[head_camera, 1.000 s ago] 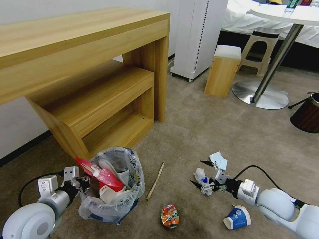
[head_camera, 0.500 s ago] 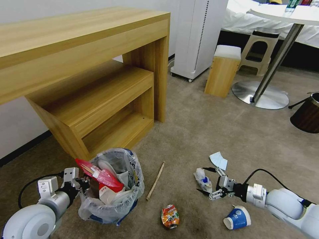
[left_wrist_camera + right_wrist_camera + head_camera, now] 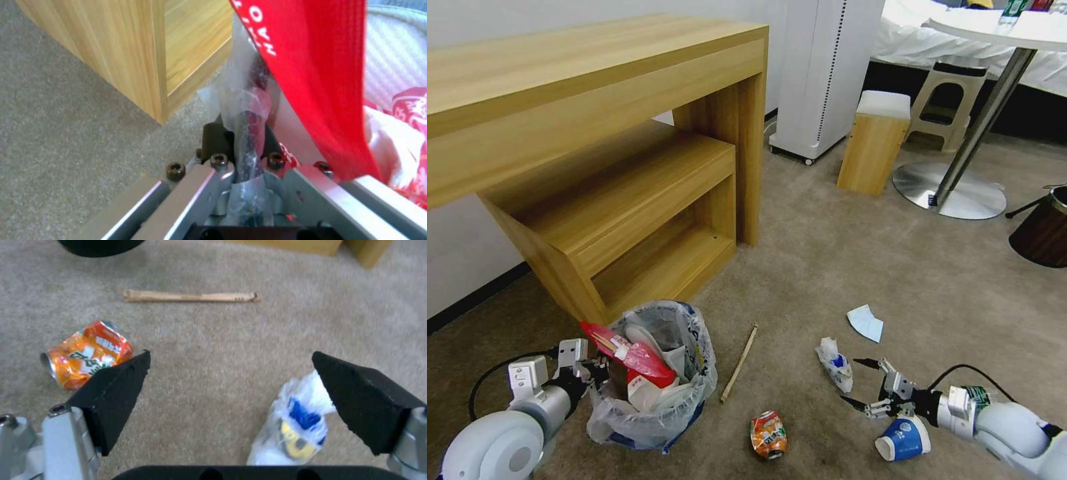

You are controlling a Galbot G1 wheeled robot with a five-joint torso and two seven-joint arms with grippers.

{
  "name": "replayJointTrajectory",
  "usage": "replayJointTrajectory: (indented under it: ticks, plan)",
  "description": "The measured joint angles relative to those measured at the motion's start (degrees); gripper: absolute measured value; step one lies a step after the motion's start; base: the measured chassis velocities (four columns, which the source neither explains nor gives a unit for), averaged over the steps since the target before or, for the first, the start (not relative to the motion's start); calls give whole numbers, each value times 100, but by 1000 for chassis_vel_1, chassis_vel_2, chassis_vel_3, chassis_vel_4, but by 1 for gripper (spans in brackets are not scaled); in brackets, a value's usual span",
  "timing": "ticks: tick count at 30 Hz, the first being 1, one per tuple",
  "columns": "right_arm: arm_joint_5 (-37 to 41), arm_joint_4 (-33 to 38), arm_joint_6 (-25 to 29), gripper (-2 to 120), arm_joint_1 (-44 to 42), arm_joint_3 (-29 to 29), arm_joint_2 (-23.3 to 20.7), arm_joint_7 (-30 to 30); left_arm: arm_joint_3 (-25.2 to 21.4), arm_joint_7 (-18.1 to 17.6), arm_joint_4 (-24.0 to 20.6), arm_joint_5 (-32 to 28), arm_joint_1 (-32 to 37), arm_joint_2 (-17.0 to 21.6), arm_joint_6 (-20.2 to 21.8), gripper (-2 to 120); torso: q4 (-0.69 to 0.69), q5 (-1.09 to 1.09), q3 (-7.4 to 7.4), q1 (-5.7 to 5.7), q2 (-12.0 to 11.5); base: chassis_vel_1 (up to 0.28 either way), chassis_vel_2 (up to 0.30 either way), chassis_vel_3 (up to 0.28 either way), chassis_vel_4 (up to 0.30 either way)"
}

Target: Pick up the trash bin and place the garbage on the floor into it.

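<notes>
Nearest the robot, the left gripper (image 3: pixel 589 371) is clamped on the bag-lined rim of the trash bin (image 3: pixel 657 380), which stands on the carpet close to the front corner of the wooden desk (image 3: pixel 594 133); the left wrist view confirms the pinch, with crinkled clear plastic drawn between closed jaws, and shows the desk's side panel edge just beyond the rim. A red wrapper (image 3: pixel 311 83) lies across that view, with white letters including "A" and "O" legible on it; the head view shows the same wrapper jutting above the full bin. The right gripper (image 3: pixel 860 383) hangs low over the carpet with jaws spread wide and nothing between them, just beside an overturned blue and white paper cup (image 3: pixel 904 440). The right wrist view shows bare carpet between the fingertips (image 3: pixel 120 390), a crushed orange can (image 3: pixel 86 353) outside one and a crumpled white wrapper (image 3: pixel 293 426) with blue and yellow print by the other; what the print on either says can't be made out. A wooden stick (image 3: pixel 739 363) lies between bin and wrapper, apart from both. Farther out rests a pale blue paper (image 3: pixel 866 322), then open carpet. Beyond stand a wooden stool (image 3: pixel 874 143), a white appliance (image 3: pixel 827 73), a round table's metal base (image 3: pixel 949 190) and a brown bin (image 3: pixel 1044 230) at the right edge.
</notes>
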Motion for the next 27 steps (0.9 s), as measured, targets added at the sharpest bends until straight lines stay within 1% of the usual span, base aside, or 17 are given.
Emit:
replayJointTrajectory:
  ticks: [3, 6, 11, 13, 18, 22, 27]
  plan:
    - [44, -114, 4, 89, 9, -27, 124, -33, 4, 2, 15, 0, 0, 9, 0, 0, 0, 0, 0, 0, 0, 0, 0, 0, 0]
    - [129, -290, 10, 87, 40, -117, 365, -178, 4, 4, 24, -5, 1, 19, 0, 0, 0, -2, 0, 0, 0, 0, 0, 0, 0]
    - [337, -364, 1, 87, 72, -255, 530, -375, 4, 3, 24, -6, 6, 8, 5, 0, 0, -1, 0, 0, 0, 0, 0, 0, 0]
    - [570, -411, -29, 87, 118, -364, 612, -525, 14, 1, 41, -3, 13, -8, 8, 0, 0, -2, 0, 0, 0, 0, 0, 0, 0]
    - [894, -505, -74, 87, 177, -477, 717, -630, 20, -2, 47, -2, 10, -25, 8, 0, 0, -2, 0, 0, 0, 0, 0, 0, 0]
    - [1336, -730, -168, 86, 231, -642, 882, -807, 20, -4, 48, 9, 41, -48, 8, 0, 0, -2, 0, 0, 0, 0, 0, 0, 0]
    - [1666, -915, -211, 87, 309, -832, 1001, -919, 20, -7, 45, 35, 74, -73, 9, 0, 0, -2, 0, 0, 0, 0, 0, 0, 0]
